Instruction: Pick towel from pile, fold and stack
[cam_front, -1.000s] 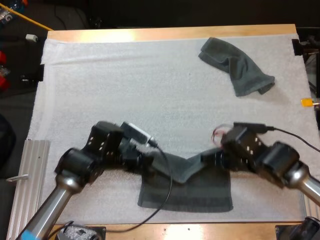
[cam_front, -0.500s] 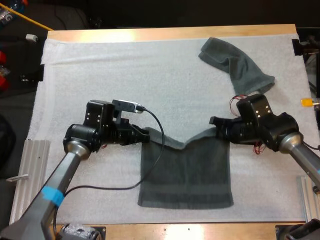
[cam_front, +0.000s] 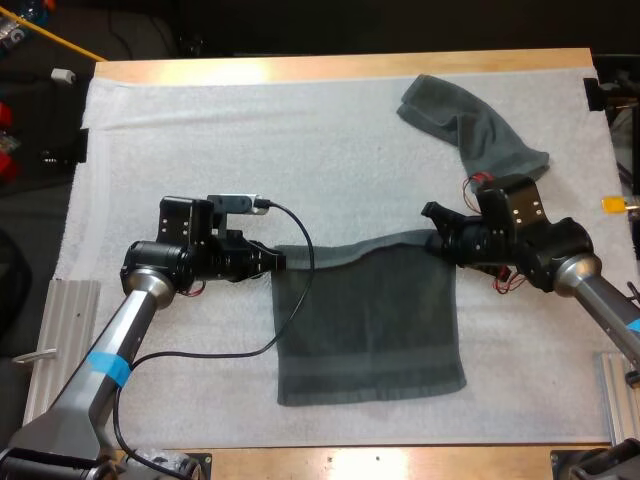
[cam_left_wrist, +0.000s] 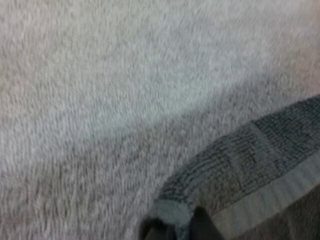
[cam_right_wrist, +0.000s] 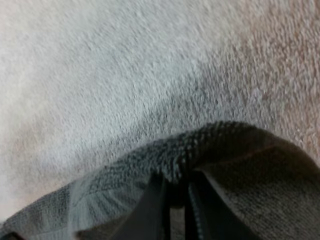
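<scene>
A dark grey-green towel (cam_front: 368, 325) lies spread on the white mat, its far edge stretched between my two grippers. My left gripper (cam_front: 277, 262) is shut on the towel's far left corner (cam_left_wrist: 172, 212). My right gripper (cam_front: 433, 243) is shut on the far right corner (cam_right_wrist: 175, 167). In both wrist views the black fingers pinch the towel's hem well above the mat. A second towel (cam_front: 470, 130), crumpled, lies at the mat's far right.
The white mat (cam_front: 250, 150) covers most of the wooden table (cam_front: 300, 68). A ribbed metal rail (cam_front: 55, 350) runs along the mat's left side near the front. Open mat lies between the spread towel and the far edge.
Both grippers have moved away from the table's front and apart, pulling the towel's far edge taut. The towel now lies longer and flatter on the mat.
</scene>
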